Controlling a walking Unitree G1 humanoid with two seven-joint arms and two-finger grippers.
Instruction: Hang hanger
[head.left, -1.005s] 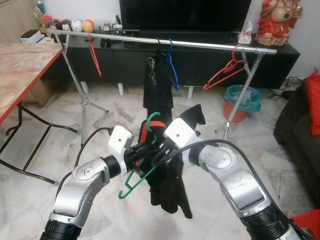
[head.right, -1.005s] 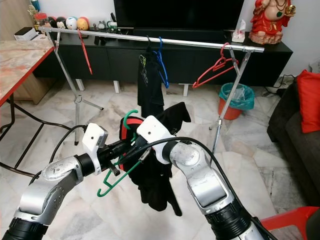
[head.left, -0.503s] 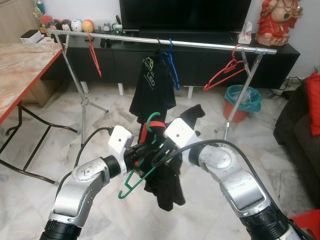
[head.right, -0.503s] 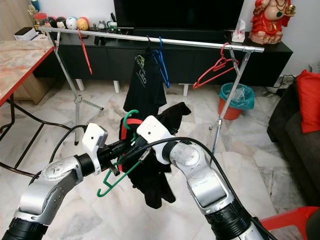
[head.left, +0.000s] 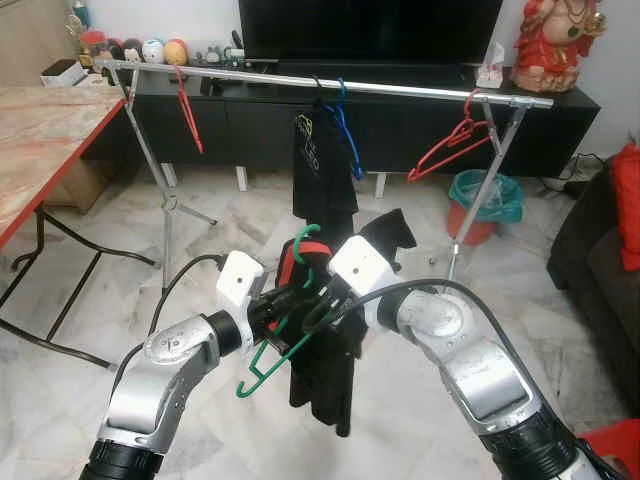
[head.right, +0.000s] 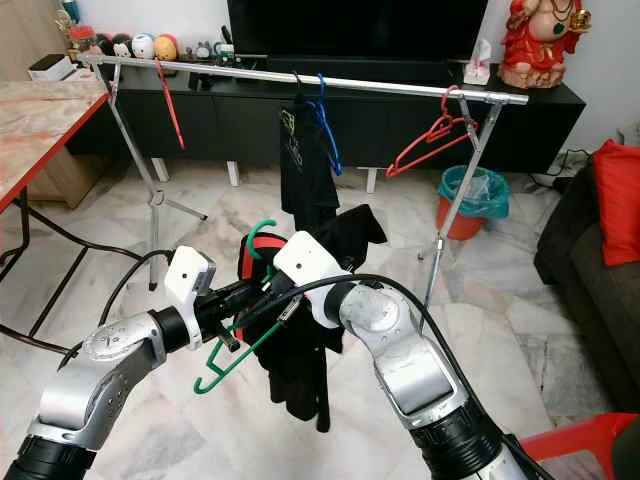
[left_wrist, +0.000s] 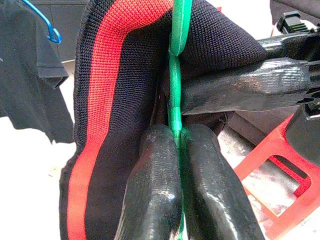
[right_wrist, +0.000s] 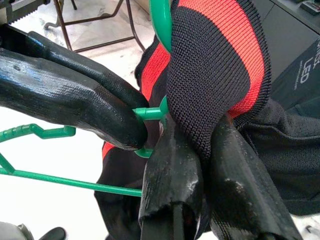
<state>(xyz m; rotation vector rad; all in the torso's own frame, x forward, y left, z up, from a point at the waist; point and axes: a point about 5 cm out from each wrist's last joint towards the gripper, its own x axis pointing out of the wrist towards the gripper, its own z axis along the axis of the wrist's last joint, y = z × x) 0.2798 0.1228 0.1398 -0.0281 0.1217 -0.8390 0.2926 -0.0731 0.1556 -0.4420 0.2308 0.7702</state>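
We are holding a green hanger (head.left: 283, 340) at chest height, well short of the rail (head.left: 320, 82) at 12 o'clock. Our left end effector (left_wrist: 176, 145) is pinching the hanger's neck, while our right end effector (right_wrist: 200, 165) is pinching the black-and-red garment (right_wrist: 215, 65) draped over it. A black shirt (head.left: 322, 165) is hanging from the rail beyond.
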